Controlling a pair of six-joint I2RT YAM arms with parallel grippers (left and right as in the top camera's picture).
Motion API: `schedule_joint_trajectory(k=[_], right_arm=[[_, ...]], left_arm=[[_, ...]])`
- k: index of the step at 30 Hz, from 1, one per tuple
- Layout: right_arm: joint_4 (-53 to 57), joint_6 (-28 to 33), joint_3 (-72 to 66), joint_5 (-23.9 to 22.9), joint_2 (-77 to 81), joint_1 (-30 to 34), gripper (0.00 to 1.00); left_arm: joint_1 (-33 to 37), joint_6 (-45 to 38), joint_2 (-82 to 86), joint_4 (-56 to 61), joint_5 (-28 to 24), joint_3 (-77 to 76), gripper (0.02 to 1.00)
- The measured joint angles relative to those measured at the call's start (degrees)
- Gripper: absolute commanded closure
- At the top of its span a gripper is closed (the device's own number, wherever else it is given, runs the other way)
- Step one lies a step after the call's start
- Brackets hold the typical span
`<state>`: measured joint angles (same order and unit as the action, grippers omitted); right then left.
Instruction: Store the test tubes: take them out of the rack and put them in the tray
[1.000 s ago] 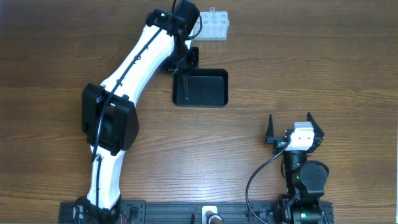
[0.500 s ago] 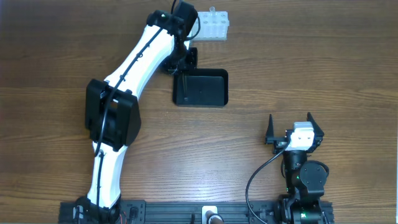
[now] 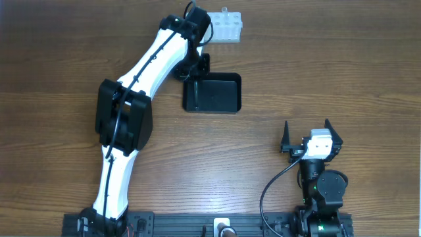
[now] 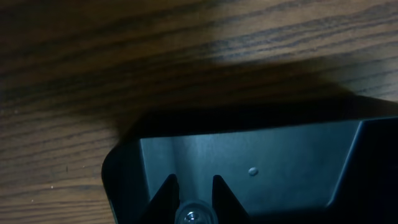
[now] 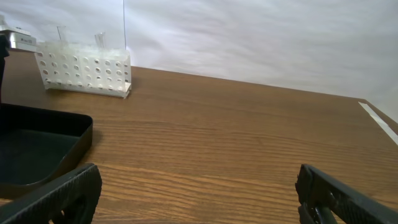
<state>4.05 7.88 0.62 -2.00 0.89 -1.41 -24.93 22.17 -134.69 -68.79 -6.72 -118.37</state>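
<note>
Wide wooden counter [image 3: 329, 59], and the left arm [image 3: 141, 72] stretches right up across it. The black tray [image 3: 223, 99] sits mid-counter, with the white rack [image 3: 227, 29] just beyond it and spare tubes [image 5: 99, 38] upright inside. The left end effector [image 4: 191, 186] hangs over the tray's left end, fingers narrow, clamped on a test tube [image 4: 191, 216]. The right end effector [image 3: 309, 135] sits well apart, spread wide.

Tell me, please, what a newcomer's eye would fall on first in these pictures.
The long white left arm stretches up the table to the black tray, where the left hand grips a test tube over the tray's left end. Just beyond the tray stands the white rack, and the right hand sits open near its own base.
</note>
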Motion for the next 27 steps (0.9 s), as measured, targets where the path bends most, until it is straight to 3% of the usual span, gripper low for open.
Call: schedule_joint_trajectory(k=[15,22,27], right_arm=[[0.0,0.0,0.0,0.0,0.0,0.0,0.009],[0.0,0.0,0.0,0.0,0.0,0.0,0.007],[0.0,0.0,0.0,0.0,0.0,0.0,0.007]], left_arm=[[0.0,0.0,-3.5,2.2,-0.2,0.0,0.958],[0.0,0.2,-3.5,3.4,-0.4,0.0,0.755],[0.0,0.2,-3.5,3.3,-0.5,0.0,0.700]])
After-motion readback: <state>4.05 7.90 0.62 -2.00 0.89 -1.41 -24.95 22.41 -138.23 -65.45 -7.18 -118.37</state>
